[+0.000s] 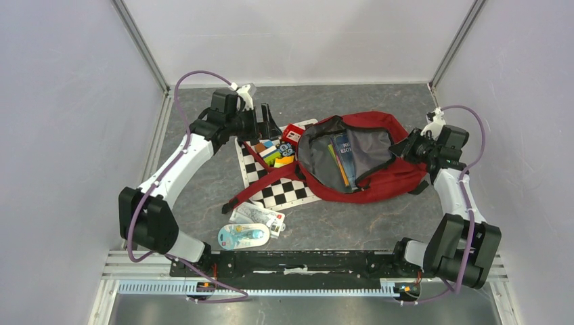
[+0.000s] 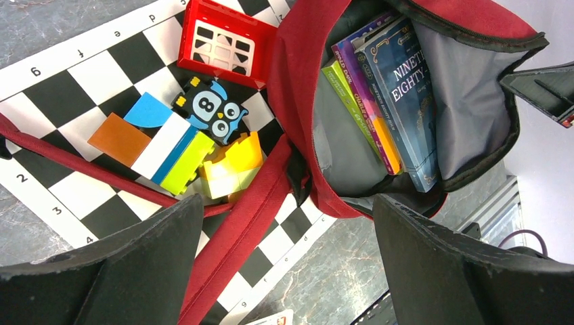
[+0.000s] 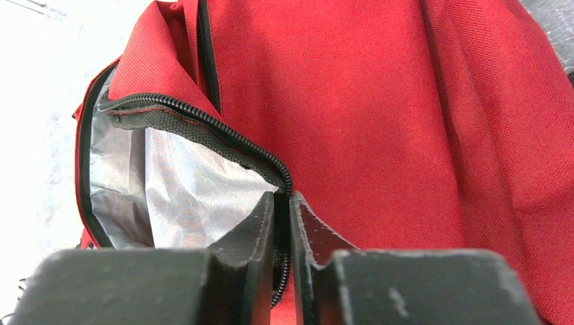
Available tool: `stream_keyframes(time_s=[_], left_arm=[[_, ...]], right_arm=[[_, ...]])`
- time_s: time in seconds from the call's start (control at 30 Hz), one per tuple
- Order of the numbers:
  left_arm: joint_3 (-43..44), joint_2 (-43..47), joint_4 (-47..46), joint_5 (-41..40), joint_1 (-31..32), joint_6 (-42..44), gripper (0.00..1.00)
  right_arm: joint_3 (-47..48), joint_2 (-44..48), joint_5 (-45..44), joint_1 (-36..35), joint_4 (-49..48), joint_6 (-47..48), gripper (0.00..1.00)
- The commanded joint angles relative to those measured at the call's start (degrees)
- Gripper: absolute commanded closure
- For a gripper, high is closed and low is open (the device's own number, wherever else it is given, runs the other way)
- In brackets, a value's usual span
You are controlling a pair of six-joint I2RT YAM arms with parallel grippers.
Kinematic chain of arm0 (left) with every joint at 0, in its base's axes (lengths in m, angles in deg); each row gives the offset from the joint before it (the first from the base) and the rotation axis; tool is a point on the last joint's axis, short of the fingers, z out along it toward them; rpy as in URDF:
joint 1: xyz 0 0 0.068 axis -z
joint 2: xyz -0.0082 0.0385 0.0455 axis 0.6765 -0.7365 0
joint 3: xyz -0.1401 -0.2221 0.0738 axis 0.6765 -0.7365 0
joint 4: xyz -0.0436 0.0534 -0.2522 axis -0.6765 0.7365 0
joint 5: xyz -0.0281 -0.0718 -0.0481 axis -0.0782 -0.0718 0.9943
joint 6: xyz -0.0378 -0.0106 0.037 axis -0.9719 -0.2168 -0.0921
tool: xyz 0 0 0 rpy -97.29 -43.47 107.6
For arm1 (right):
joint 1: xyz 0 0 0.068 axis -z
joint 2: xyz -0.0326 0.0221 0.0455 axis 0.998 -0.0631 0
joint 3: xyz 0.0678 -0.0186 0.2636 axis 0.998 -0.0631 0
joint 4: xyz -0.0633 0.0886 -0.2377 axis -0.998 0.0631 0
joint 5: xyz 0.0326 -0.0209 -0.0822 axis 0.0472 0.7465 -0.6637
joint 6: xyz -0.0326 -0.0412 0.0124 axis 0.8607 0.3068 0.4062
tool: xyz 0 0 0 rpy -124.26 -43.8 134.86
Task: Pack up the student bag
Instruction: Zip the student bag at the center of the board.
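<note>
**Bag mouth held open on the right, loose blocks waiting just to its left**

The student bag (image 1: 379,179) lies right of centre on the tabletop (image 1: 352,227), its long axis running left to right and its unzipped mouth turned towards the left arm. The right tool (image 3: 281,206) has its jaws almost together, pinching the black zipper rim (image 3: 203,125) at the bag's right end. The left tool (image 1: 260,125) gapes fully and grips nothing. It hangs over the toy blocks (image 2: 196,152) on the chessboard (image 2: 61,81), which sit just beside the mouth, so the left arm is nearer them. Books (image 2: 399,95) fill the far side inside, leaving grey lining free. A red strap (image 1: 260,183) crosses the board beside the blocks and may snag.
</note>
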Motion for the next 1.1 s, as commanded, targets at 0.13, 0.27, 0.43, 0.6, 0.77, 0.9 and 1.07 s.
stream_keyframes(time_s=[0.13,0.27,0.43,0.6,0.77,0.9,1.07], left_arm=[[0.1,2.7,0.1,0.3,-0.4,2.4,0.00],[0.1,2.7,0.0,0.4,-0.4,2.3,0.00],[-0.3,2.5,-0.4,0.0,-0.4,2.3,0.00],[-0.8,1.9,-1.0,-0.6,-0.4,2.3,0.00],[-1.7,2.0,-2.8,0.6,-0.3,2.3,0.00],[-3.3,3.6,-5.9,2.4,0.0,2.7,0.00],[-6.8,6.8,-11.1,1.6,2.6,5.7,0.00]], right_arm=[[3.5,5.3,-4.2,-4.1,-0.2,0.1,1.00],[6.1,7.2,-9.9,-12.5,0.2,0.2,1.00],[6.9,6.5,-15.1,-25.7,-3.0,-1.9,1.00],[4.9,3.7,-21.3,-38.1,-7.9,-3.6,1.00],[5.8,-0.8,-25.8,-46.6,-8.1,-3.7,0.91],[8.3,-2.5,-27.7,-50.7,-6.0,-1.7,0.73],[10.8,-1.4,-31.1,-51.4,-1.3,-0.2,0.34]])
